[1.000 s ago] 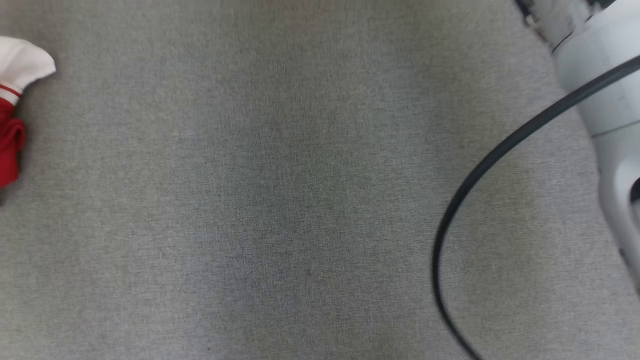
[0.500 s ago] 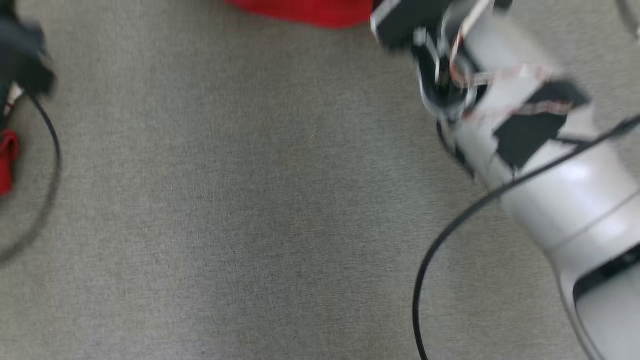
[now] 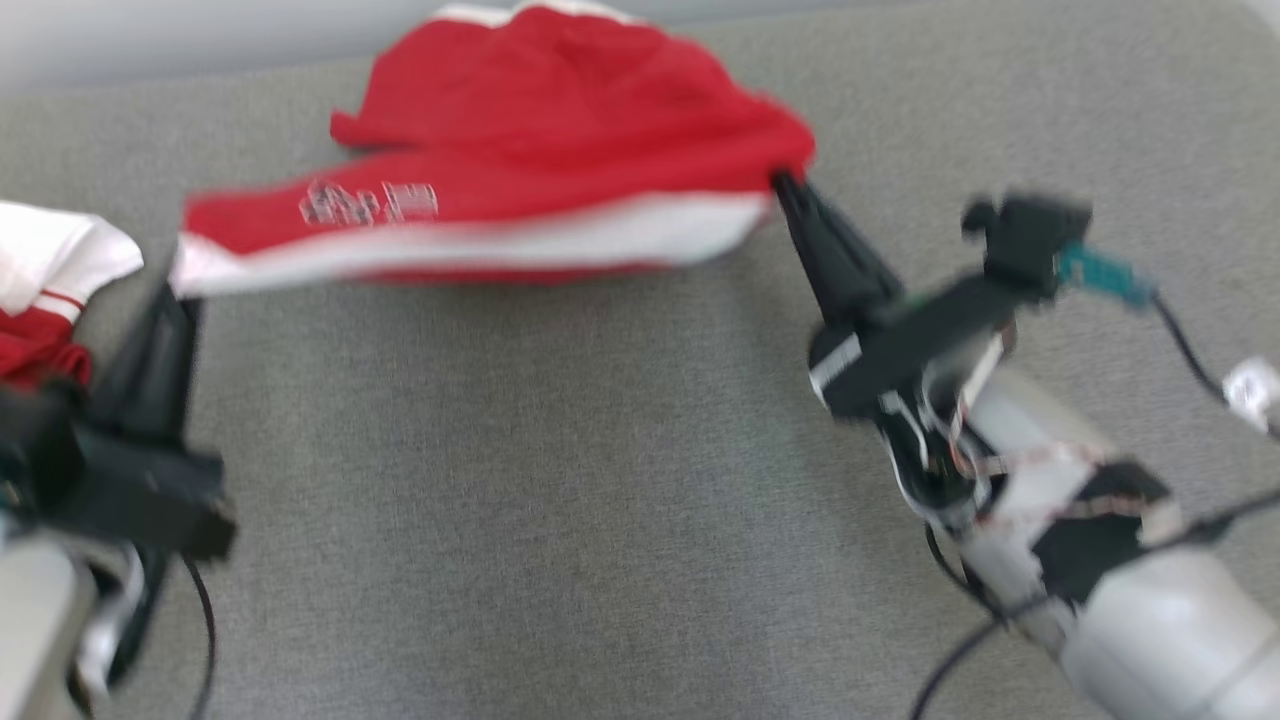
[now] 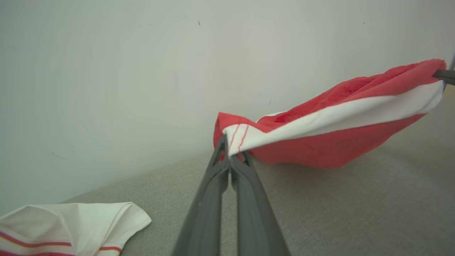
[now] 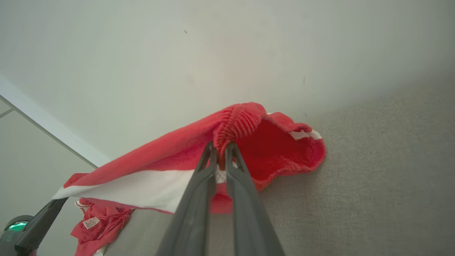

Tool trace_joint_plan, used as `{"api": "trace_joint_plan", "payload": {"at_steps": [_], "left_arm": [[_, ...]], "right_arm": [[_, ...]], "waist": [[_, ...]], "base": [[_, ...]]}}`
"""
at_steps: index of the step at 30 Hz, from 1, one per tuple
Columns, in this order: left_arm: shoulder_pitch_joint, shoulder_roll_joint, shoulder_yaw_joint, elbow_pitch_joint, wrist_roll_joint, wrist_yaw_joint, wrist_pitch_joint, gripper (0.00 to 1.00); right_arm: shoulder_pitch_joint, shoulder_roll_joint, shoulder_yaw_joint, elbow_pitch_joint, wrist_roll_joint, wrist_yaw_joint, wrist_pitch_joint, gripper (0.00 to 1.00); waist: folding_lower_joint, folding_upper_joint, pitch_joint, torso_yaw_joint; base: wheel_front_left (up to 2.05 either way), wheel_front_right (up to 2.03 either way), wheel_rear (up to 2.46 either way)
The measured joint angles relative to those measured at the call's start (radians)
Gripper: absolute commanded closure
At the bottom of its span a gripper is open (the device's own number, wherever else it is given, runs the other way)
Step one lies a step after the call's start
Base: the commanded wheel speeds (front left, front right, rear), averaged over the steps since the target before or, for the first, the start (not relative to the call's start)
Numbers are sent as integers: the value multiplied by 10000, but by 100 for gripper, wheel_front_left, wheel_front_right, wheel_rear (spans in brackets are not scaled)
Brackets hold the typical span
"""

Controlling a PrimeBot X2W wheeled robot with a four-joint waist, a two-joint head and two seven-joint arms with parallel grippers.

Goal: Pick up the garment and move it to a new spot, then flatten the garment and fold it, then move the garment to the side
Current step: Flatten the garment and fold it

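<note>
My left gripper [image 3: 178, 295] was clenched on one end of the red garment [image 3: 560, 140]. The left wrist view showed the fingers pressed together on a white band with thin red lines. My right gripper [image 3: 785, 190] was clenched on the opposite end. In the right wrist view the jaws pinched a ribbed red edge, with cloth in the narrow gap between them.

The garment hung stretched between both grippers, raised over the grey fabric surface [image 3: 560, 480], with its middle sagging. I couldn't tell whether the lowest part touched the surface. It sat toward the far side of the surface, near the pale wall [image 4: 106, 71].

A wide white stripe [image 3: 480, 245] ran along the garment from one gripper to the other. There was a pale printed logo [image 3: 370, 203] near the left end, too blurred to read.

A second piece of clothing [image 3: 45, 280], white with red stripes and a red part, lay on the surface to my left. It was just beside the left gripper and apart from the held garment. The right wrist view showed a small tag [image 5: 90, 223] on its red part.

My right forearm [image 3: 1150, 620] was pale with black patches near the wrist, and a dark cable [image 3: 1185, 345] ran off the right wrist. The head view was motion-blurred, so fine detail was poor.
</note>
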Motion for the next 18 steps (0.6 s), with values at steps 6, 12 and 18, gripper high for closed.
{"api": "trace_joint_plan", "payload": {"at_steps": [6,12,18], "left_arm": [[2165,-431,274,-848,40,470,2,100],[3742,-1089,627,-1198,228,788,0,100],[5186,-1944,901,-1321,380,872,2,100]], "right_arm": [[1781,-575,-284,-821,-115,2,0,100],[3237,-1020,-401,-1459,-100,2,0,100],[4479,-1496,-387,-1860,-150,4,173,100]], "waist": [[0,0,-597,-102],[1,-1,-1127,-116],[1,0,-1598,-89]], "base": [[0,0,0],[0,0,0],[0,0,0]]}}
